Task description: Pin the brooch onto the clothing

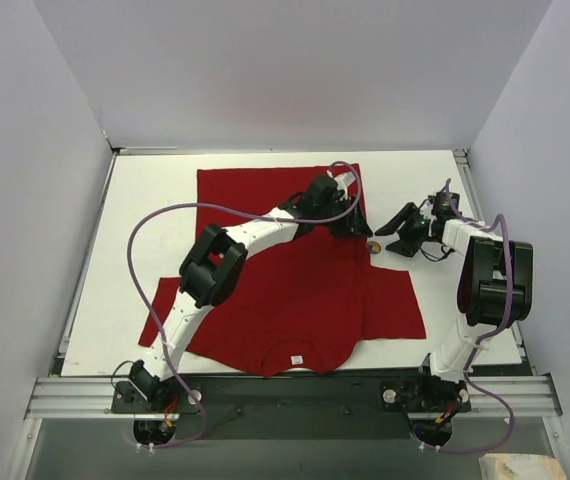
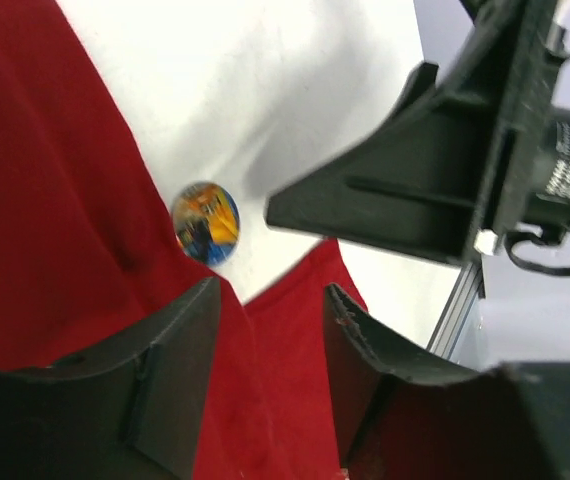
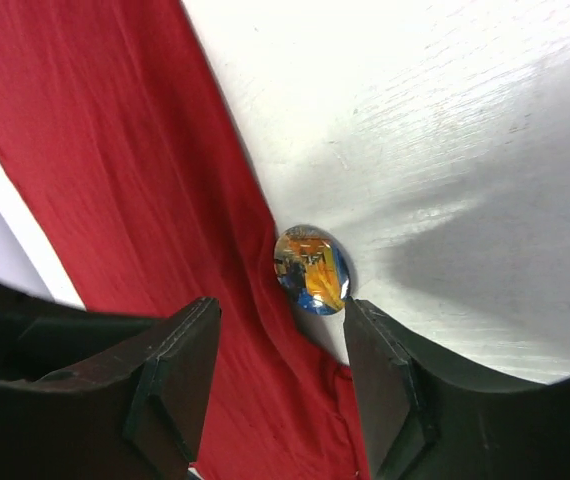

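Observation:
The clothing, a red T-shirt point(image 1: 285, 280), lies spread on the white table point(image 1: 145, 230). The brooch point(image 1: 374, 245), a tiny round disc with an orange and blue face, sits at the shirt's right edge, half on the table. My left gripper point(image 1: 353, 228) hovers just left of it, open over the red fabric point(image 2: 65, 200), with the brooch point(image 2: 205, 222) beyond its fingertips. My right gripper point(image 1: 390, 240) faces it from the right, open. In the right wrist view the brooch point(image 3: 311, 270) lies just past the tips, close to the right finger point(image 3: 375, 360), with nothing held.
A small white label point(image 1: 296, 359) marks the collar at the near edge. Grey walls enclose the table on three sides. A metal rail point(image 1: 295, 395) runs along the front by the arm bases. My right gripper's body point(image 2: 415, 200) looms close in the left wrist view.

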